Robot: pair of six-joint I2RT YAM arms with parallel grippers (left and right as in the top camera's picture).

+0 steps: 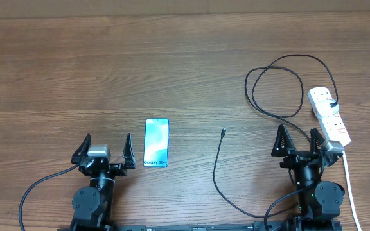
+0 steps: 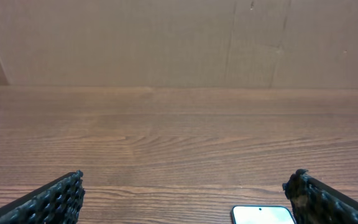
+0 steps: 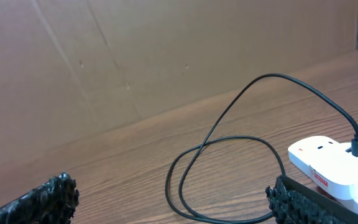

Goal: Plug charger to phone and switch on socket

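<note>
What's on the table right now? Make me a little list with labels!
phone: flat on the table, screen up, nothing plugged in
socket: white strip, right side
charger: black cable, one end in the socket, free tip lying apart from the phone
left gripper: open, empty
right gripper: open, empty

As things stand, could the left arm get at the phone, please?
Probably yes: the phone lies flat just beside the open left gripper, with nothing visible between them.
</note>
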